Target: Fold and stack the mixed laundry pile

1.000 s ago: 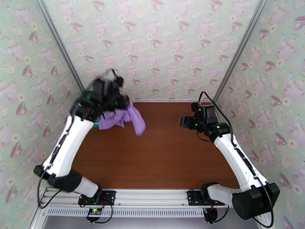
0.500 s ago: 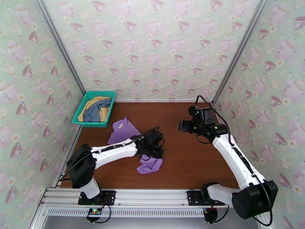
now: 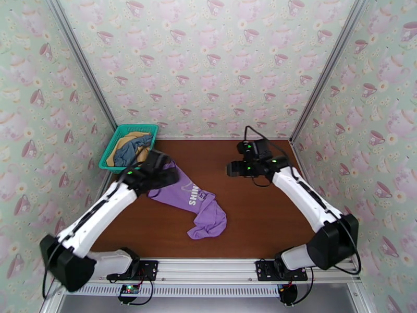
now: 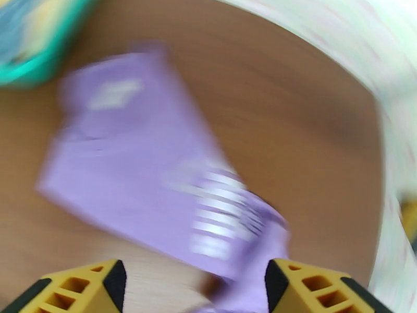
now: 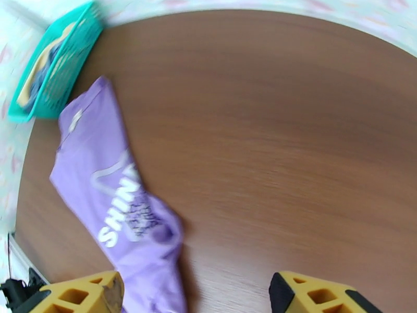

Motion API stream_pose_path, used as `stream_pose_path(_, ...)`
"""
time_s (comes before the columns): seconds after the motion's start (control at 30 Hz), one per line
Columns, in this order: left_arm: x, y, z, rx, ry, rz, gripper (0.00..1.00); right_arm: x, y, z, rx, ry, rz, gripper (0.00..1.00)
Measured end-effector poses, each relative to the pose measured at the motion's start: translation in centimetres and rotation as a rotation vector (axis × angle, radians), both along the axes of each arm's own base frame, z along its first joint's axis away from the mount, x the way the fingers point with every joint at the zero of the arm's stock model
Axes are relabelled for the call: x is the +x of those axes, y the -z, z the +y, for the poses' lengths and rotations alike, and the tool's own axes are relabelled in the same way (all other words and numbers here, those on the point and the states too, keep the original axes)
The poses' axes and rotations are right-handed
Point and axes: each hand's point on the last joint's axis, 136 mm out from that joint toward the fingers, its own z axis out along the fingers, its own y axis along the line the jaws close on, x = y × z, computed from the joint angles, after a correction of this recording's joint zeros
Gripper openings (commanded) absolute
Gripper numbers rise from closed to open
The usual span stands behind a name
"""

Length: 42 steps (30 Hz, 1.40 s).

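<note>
Lilac shirt (image 3: 190,196) lies rumpled left of centre on the table (image 3: 260,225), grey-blue garment (image 3: 127,153) and mustard garment (image 3: 134,136) heaped in the teal basket (image 3: 136,126) upper left; cloth judged light, limp, unbreakable, best pinched at hem corners or shoulders; left gripper (image 4: 193,283) and right gripper (image 5: 195,293) both gape wide, empty.

Bright, even light; left wrist view motion-blurred.
</note>
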Motion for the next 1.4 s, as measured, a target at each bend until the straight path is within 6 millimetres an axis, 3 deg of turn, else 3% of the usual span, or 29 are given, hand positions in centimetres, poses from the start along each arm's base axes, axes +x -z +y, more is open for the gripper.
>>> stream_pose_path(0.1, -2.0, 6.2, 3.7, -0.005, -0.104, 0.150, 0.67, -0.2, 1.4, 1.8, -0.002, -0.025, 0.035, 0.77)
stream_pose_path(0.2, -3.3, 10.0, 4.6, -0.025, -0.136, 0.252, 0.67, -0.5, 2.3, 2.6, -0.009, -0.034, 0.061, 0.77)
stream_pose_path(0.5, -1.4, 15.2, 6.2, -0.068, -0.202, 0.268, 0.65, -0.6, 2.5, 2.9, -0.010, -0.027, 0.066, 0.76)
stream_pose_path(0.6, 0.1, 16.2, 6.5, -0.081, -0.215, 0.242, 0.65, -0.6, 2.6, 2.9, -0.013, -0.024, 0.065, 0.76)
stream_pose_path(0.77, 0.4, 16.6, 6.6, -0.079, -0.221, 0.259, 0.59, -0.5, 2.7, 2.8, -0.014, -0.015, 0.066, 0.76)
stream_pose_path(1.0, -0.1, 17.3, 7.5, -0.036, -0.229, 0.319, 0.27, -0.5, 2.7, 2.8, -0.008, -0.007, 0.068, 0.74)
stream_pose_path(1.13, -0.3, 17.5, 7.9, -0.011, -0.220, 0.346, 0.15, -0.5, 2.8, 2.8, -0.007, -0.003, 0.073, 0.73)
stream_pose_path(1.2, -0.4, 17.5, 8.0, -0.006, -0.213, 0.355, 0.16, -0.6, 3.0, 2.8, -0.007, -0.001, 0.076, 0.73)
stream_pose_path(1.4, 0.2, 17.2, 7.1, -0.007, -0.180, 0.332, 0.41, -1.2, 2.9, 2.4, -0.005, -0.001, 0.074, 0.74)
